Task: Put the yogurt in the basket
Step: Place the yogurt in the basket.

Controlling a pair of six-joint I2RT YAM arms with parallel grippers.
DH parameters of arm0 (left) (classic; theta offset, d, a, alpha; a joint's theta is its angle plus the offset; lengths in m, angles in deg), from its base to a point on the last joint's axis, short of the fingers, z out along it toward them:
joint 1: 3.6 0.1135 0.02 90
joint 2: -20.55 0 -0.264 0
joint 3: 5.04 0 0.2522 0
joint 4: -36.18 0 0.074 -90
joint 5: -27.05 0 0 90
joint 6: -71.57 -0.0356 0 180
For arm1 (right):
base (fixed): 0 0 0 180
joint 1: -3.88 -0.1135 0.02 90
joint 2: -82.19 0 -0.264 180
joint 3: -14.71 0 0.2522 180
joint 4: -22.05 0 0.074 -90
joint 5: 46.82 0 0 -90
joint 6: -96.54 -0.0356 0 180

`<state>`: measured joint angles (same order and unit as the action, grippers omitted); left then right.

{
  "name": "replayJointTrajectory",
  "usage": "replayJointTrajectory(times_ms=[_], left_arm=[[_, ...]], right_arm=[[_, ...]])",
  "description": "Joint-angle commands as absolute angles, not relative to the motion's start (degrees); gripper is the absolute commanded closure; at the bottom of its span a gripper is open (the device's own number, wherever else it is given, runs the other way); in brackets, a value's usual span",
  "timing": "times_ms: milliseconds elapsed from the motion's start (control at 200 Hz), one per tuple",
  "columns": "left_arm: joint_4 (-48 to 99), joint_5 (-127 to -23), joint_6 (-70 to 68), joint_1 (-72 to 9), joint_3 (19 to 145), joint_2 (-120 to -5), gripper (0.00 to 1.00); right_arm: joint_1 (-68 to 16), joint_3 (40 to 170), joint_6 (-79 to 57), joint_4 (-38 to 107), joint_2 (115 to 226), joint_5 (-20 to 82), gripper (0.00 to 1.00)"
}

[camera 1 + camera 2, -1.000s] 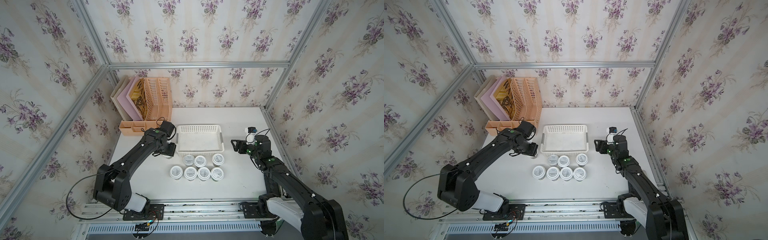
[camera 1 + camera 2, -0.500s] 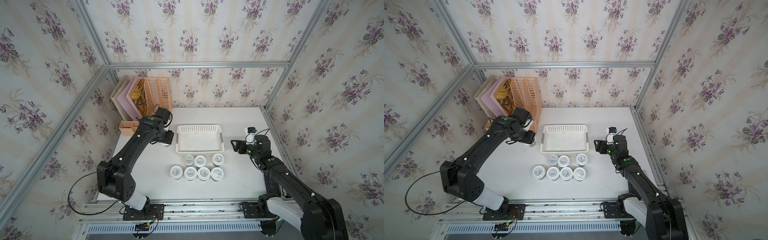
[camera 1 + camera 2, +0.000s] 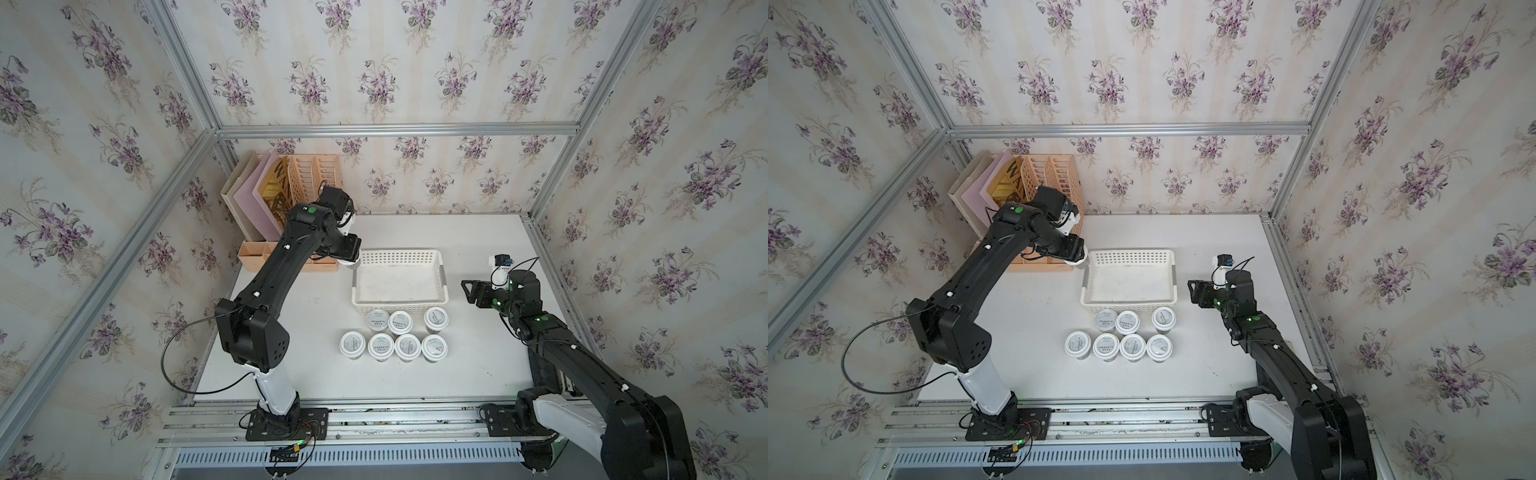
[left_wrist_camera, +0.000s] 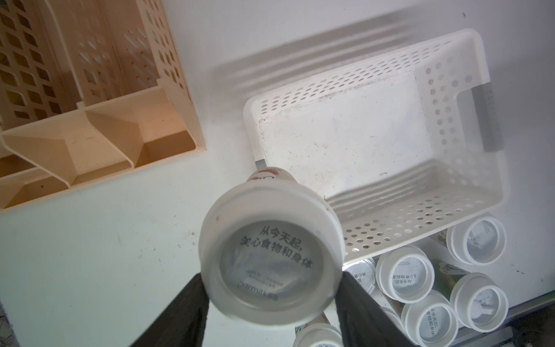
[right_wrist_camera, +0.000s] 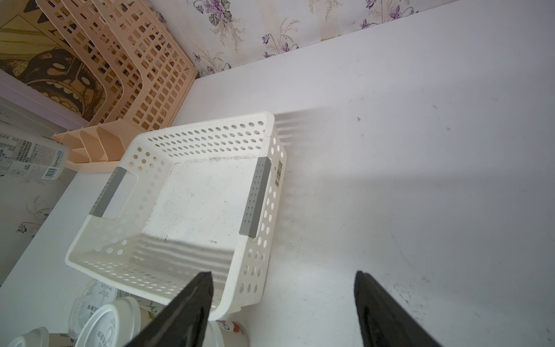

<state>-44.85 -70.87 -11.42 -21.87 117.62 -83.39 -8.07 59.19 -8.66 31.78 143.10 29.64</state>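
Now, left gripper [image 4: 271, 303]: clamped on yogurt [image 4: 270, 258] beside basket [image 4: 405, 219] rim.
Right gripper [image 5: 282, 276]: apart, empty.
Next: clear rim, lower upright, release.

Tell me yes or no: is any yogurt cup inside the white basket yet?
No: the basket shows a bare floor in the right wrist view, and seven yogurt cups stand on the table beside it.

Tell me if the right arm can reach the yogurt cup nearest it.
Probably yes: the right fingers are open and empty, with only bare table between them and that cup; the basket wall stands close behind it.
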Motion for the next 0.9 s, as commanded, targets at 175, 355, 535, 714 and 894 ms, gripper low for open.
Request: replayJointTrajectory(times_ms=[175,355,535,714,894], left_arm=[[-46.3,-75.4,-11.9,-23.6,125.6,-91.1,0.32],[-46.0,-77.1,-12.0,-23.9,129.0,-95.2,0.32],[-46.9,-76.1,-12.5,-24.3,130.6,-99.4,0.31],[-45.5,-74.4,-12.6,-24.2,128.8,-100.4,0.31],[-45.0,-73.8,-12.7,-24.3,128.1,-102.6,0.31]], right_arm=[[-8.1,59.4,-8.3,30.7,143.5,29.3,0.21],[-8.1,59.4,-8.3,30.8,143.7,29.3,0.21],[-8.1,59.4,-8.3,30.8,143.9,29.0,0.21],[-8.1,59.5,-8.3,30.8,144.1,28.9,0.21],[-8.1,59.5,-8.3,30.8,144.0,28.9,0.21]])
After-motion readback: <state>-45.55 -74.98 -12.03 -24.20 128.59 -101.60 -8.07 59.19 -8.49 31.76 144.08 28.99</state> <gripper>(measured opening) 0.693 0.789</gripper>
